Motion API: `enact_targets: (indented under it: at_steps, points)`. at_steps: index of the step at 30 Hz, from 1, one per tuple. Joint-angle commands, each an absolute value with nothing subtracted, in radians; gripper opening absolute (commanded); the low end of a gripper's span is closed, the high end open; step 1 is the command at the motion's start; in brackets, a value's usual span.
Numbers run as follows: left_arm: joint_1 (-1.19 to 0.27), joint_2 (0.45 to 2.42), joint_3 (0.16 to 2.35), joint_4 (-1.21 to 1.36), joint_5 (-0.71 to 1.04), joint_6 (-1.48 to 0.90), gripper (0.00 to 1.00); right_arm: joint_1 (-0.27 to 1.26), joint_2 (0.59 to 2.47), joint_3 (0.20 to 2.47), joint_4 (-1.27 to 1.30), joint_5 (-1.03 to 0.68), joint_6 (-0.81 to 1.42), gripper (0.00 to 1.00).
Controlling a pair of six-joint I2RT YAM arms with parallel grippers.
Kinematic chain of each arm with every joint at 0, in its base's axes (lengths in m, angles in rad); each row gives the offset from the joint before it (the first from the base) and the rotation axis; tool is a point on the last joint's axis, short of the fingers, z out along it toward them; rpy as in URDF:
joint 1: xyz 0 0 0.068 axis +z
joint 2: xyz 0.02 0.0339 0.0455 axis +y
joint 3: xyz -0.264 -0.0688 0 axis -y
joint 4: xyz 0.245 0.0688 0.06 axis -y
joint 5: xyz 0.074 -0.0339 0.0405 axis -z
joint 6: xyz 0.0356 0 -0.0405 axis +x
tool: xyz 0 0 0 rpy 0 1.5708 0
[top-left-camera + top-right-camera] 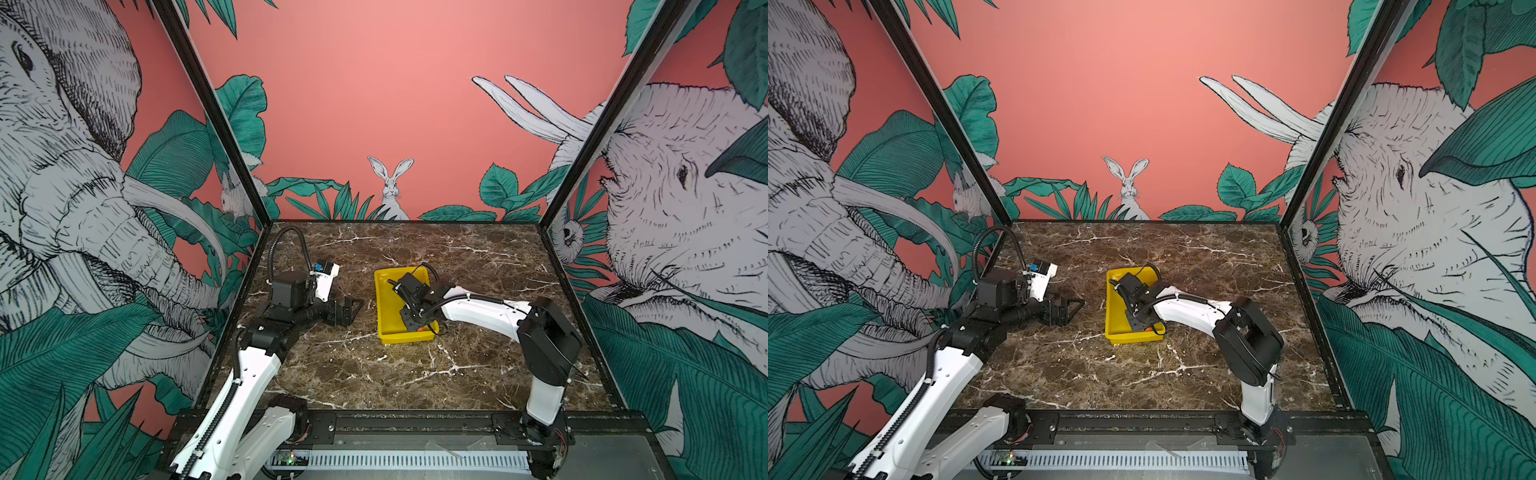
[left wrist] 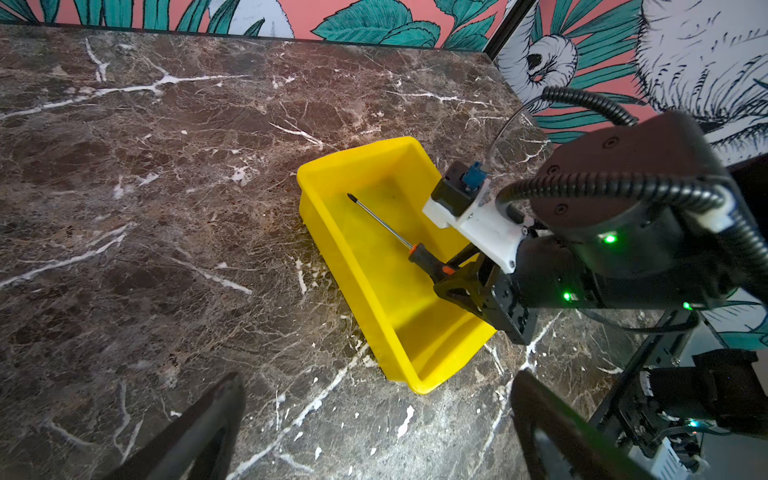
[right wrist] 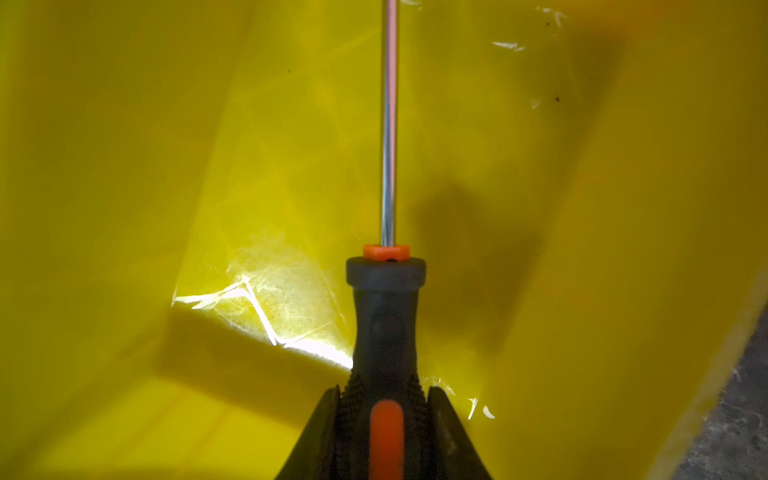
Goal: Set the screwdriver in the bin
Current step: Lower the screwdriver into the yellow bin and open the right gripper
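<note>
The yellow bin [image 1: 385,300] [image 1: 1115,309] sits mid-table. Inside it is the screwdriver [image 2: 427,262] [image 3: 384,316], which has a black-and-orange handle. Its thin shaft runs low over the bin floor [image 3: 166,166] toward the far corner. My right gripper [image 2: 446,271] [image 3: 384,399] is shut on the handle, with a finger pressed on each side. In both top views the right wrist covers most of the tool and only an orange bit [image 1: 420,328] shows. My left gripper [image 1: 355,307] [image 1: 1075,305] [image 2: 378,378] stands open and empty, low over the table left of the bin [image 2: 332,237].
The brown marble table [image 1: 374,374] is walled on three sides by patterned panels. A black frame rail [image 1: 415,419] runs along its front edge. The right arm [image 1: 482,309] reaches in over the bin's near right side.
</note>
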State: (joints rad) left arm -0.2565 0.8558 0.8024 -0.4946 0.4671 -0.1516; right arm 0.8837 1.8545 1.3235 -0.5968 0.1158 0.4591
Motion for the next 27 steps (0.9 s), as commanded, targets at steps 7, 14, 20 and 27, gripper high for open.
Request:
enact_targets:
  at_steps: [7,14,20,27]
  points:
    - [-0.259,0.849,0.788,-0.476,0.481,-0.161,1.0,0.89,1.878,1.351,-0.576,0.172,0.512,0.33]
    - [-0.259,0.851,0.788,-0.477,0.48,-0.163,1.0,0.892,1.881,1.367,-0.579,0.182,0.517,0.39]
    - [-0.261,0.857,0.79,-0.484,0.477,-0.161,1.0,0.9,1.852,1.38,-0.592,0.197,0.514,0.41]
    - [-0.26,0.86,0.791,-0.486,0.482,-0.165,1.0,0.9,1.732,1.414,-0.641,0.227,0.47,0.44]
